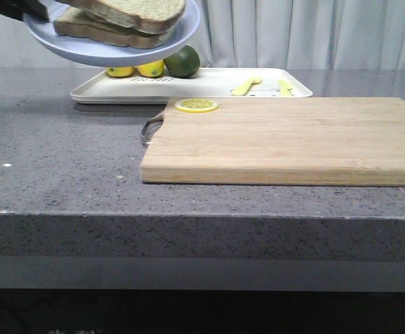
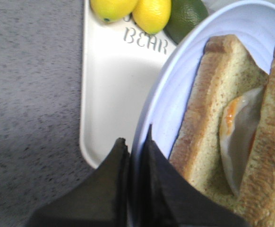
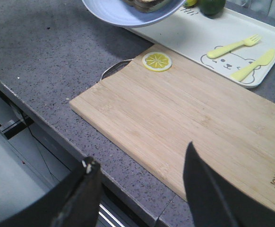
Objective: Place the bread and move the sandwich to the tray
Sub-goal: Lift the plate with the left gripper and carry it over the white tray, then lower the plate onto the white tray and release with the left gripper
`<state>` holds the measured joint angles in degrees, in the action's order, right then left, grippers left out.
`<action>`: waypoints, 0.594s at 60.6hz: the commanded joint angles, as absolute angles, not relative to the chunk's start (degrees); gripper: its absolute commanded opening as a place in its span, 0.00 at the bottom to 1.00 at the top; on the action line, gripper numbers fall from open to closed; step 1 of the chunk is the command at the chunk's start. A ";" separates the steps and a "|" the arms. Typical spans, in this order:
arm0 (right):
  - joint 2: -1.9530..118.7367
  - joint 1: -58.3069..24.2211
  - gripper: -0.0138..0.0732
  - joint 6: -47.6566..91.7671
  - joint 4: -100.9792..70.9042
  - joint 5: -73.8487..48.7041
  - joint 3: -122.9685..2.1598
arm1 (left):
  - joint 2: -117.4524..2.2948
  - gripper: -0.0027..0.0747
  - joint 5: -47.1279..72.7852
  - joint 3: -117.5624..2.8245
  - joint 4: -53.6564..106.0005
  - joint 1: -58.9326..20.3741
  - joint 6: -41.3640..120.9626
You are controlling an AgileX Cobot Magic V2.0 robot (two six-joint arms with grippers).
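The left gripper (image 2: 133, 151) has its two black fingers pinched together on the rim of the round pale-blue plate (image 2: 175, 94), which it holds in the air, tilted, above the left end of the tray (image 2: 104, 94). On the plate lies the sandwich (image 2: 232, 137): two brown-crusted slices with speckled tan faces, a glossy white fried egg with an orange streak showing between them.

Under the plate the tray is smooth, white and rectangular with a low rim and rounded corners, set along the far edge of the speckled grey stone counter (image 1: 56, 167). Two lemons (image 2: 133, 12) and a dark green avocado (image 2: 187, 19) crowd its far left corner; a pale yellow fork (image 3: 232, 46) and knife (image 3: 253, 65) lie at its right end, leaving the middle bare.

Just in front of the tray, the light wooden cutting board (image 1: 293, 142) has a lemon slice (image 1: 196, 105) at its far left corner and a metal handle (image 1: 150, 129) on its left edge.

The right gripper (image 3: 142, 189) hangs with fingers wide apart and empty above the board's near edge.
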<state>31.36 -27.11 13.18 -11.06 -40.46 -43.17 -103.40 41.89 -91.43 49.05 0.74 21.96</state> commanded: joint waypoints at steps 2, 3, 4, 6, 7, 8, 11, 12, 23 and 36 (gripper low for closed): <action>31.40 -27.06 0.63 13.27 -10.99 -36.56 -44.76 | -103.98 0.01 41.91 -97.82 54.27 -0.17 19.35; 31.40 -27.06 0.63 13.27 -10.99 -36.56 -44.76 | -104.59 0.01 42.18 -98.56 54.27 -0.30 19.16; 31.40 -27.06 0.63 13.27 -10.99 -36.56 -44.76 | -105.54 0.01 43.13 -99.67 54.27 -0.31 18.46; 31.40 -27.06 0.63 13.27 -10.99 -36.56 -44.76 | -106.80 0.01 43.73 -101.15 54.16 -0.31 17.99; 31.40 -27.06 0.63 13.27 -10.99 -36.56 -44.76 | -107.44 0.01 44.36 -101.88 54.16 -0.31 17.29; 31.40 -27.06 0.63 13.27 -10.99 -36.56 -44.76 | -108.07 0.01 44.67 -102.61 54.16 -0.31 16.64; 31.40 -27.06 0.63 13.27 -10.99 -36.56 -44.76 | -110.23 0.01 45.64 -104.98 53.93 -0.31 14.70; 31.40 -27.06 0.63 13.27 -10.99 -36.56 -44.76 | -111.11 0.01 45.80 -105.91 53.93 -0.31 14.36; 31.40 -27.06 0.63 13.27 -10.99 -36.56 -44.76 | -117.67 0.01 47.09 -112.37 53.37 -0.40 9.80; 31.40 -27.06 0.63 13.27 -10.99 -36.56 -44.76 | -123.30 0.03 49.37 -118.24 53.37 -0.40 9.19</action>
